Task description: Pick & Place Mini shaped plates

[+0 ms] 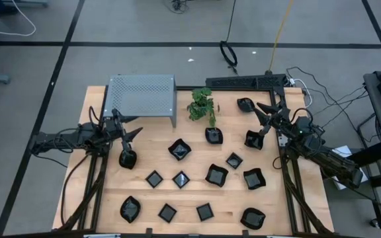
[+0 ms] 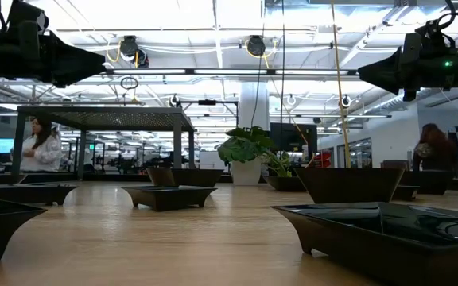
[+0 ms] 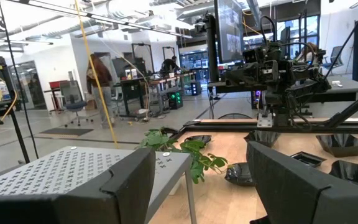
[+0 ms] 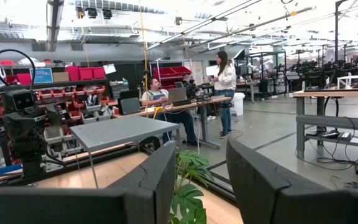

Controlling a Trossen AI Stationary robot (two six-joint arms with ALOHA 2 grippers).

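Observation:
Several small glossy black mini shaped plates rest on their bases across the wooden table (image 1: 98, 198), among them one (image 1: 127, 158) near the left arm, one (image 1: 179, 149) in the middle, one (image 1: 254, 139) near the right arm and one (image 1: 246, 104) at the far right. My left gripper (image 1: 136, 134) hangs open above the table's left side, pointing toward the table's right side, with nothing between its fingers (image 3: 129, 186). My right gripper (image 1: 262, 119) hangs open above the far right part, pointing toward the plant, also with nothing between its fingers (image 4: 148, 186).
A grey perforated metal shelf (image 1: 142, 96) stands at the far left. A small green potted plant (image 1: 202, 106) stands beside it at the far middle. A black bar (image 1: 243, 81) lies along the far edge. People work at desks in the room beyond (image 4: 224, 81).

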